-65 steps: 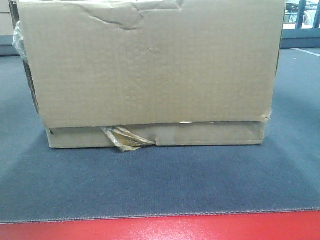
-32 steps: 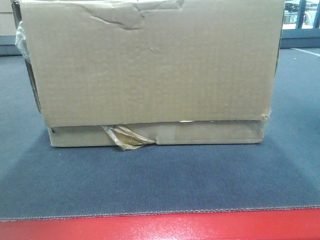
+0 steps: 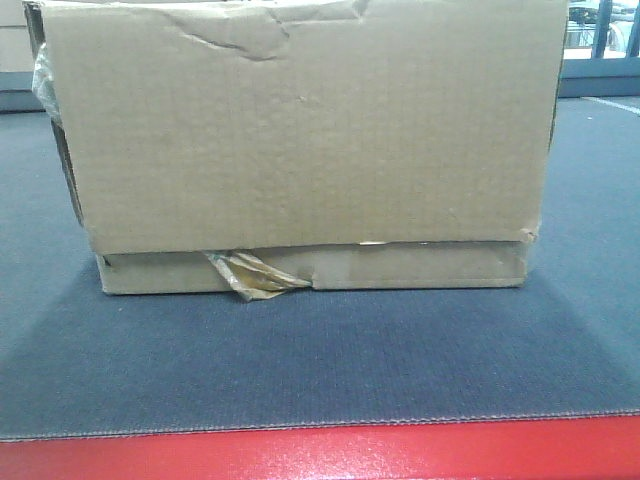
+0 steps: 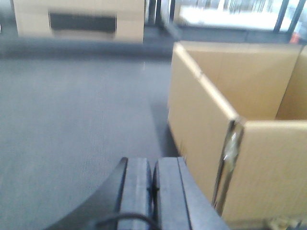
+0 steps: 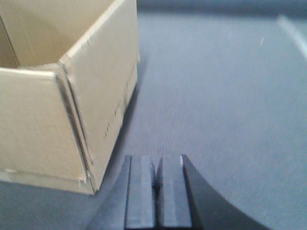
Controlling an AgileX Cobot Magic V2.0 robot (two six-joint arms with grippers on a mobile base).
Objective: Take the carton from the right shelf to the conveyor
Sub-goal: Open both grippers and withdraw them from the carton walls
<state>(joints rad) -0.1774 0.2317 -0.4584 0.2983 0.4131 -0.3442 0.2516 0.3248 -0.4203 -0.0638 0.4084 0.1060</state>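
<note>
A brown cardboard carton [image 3: 300,140] with a dented top edge and torn tape at its base sits on the grey belt [image 3: 320,370], filling the front view. In the left wrist view the open-topped carton [image 4: 240,143] stands just right of my left gripper [image 4: 153,165], which is shut and empty, apart from the carton's left wall. In the right wrist view the carton [image 5: 62,110] stands left of my right gripper [image 5: 157,163], which is shut and empty, apart from the carton's right wall. Neither gripper shows in the front view.
A red strip [image 3: 320,455] runs along the near edge of the grey belt. Another cardboard box with a dark label [image 4: 79,21] stands far back in the left wrist view. Window frames [image 3: 600,30] show at the back right.
The carton has shifted very slightly in the front view; otherwise nothing visibly changed.
</note>
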